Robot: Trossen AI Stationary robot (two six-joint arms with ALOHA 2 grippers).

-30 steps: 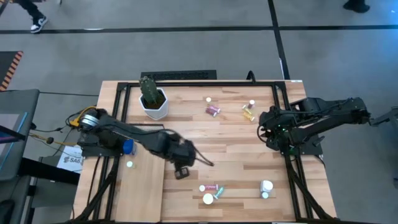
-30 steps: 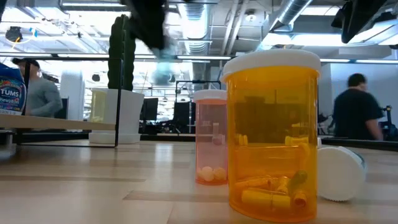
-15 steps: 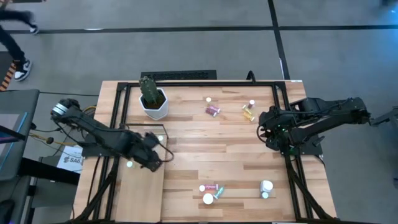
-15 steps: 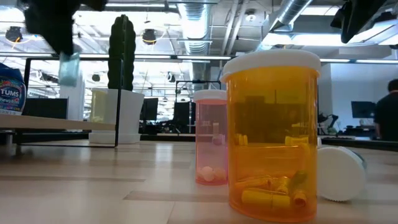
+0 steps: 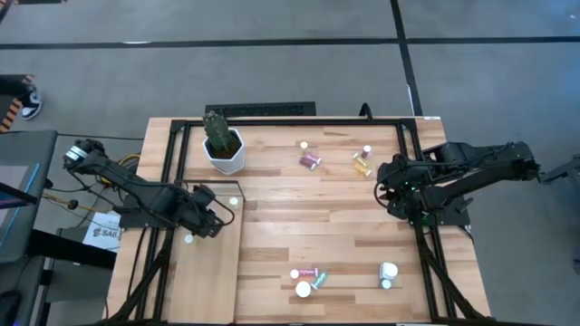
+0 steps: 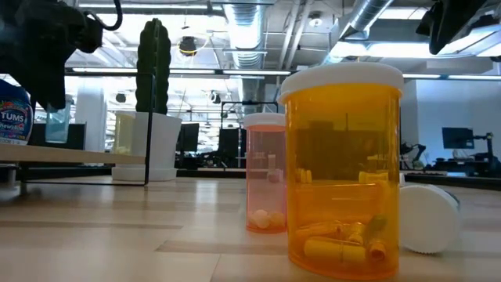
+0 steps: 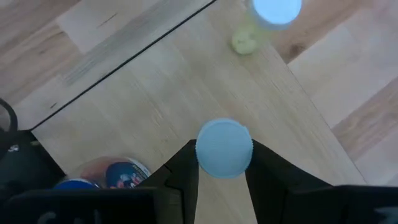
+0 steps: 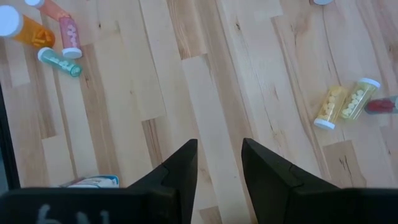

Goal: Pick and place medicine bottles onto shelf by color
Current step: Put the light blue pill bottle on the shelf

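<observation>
The left pincer (image 7: 224, 180) is clamped on a small bottle (image 7: 224, 147) with a pale blue round cap, held upright between the two dark fingers (image 7: 185, 171) (only the cap shows from the wrist camera). It hangs over the shelf (image 5: 204, 276), the pale smooth board at the tabletop's left edge, around nine o'clock from the centre of the tabletop (image 5: 308, 204).

Seen from overhead, the left pincer (image 5: 210, 215) sits at the shelf's far end, near the white plant pot (image 5: 225, 156) with its cactus. The wrist camera shows a second light-capped bottle (image 7: 275, 11) already standing on the pale board, and a blue-labelled tub (image 7: 115, 174) beside the arm.

At tabletop height, the held bottle (image 6: 56, 125) shows a clear bluish body hanging just above the shelf (image 6: 74, 157); up close stand an amber bottle (image 6: 343, 168) and a pink one (image 6: 265, 172), both white-capped.

The right pincer (image 8: 217, 162) waits over the tabletop's right side, about three o'clock, fingers apart and holding nothing. Its camera picks out two yellowish bottles (image 8: 345, 102) lying side by side, and a teal bottle (image 8: 59, 62) lying on its side.
</observation>
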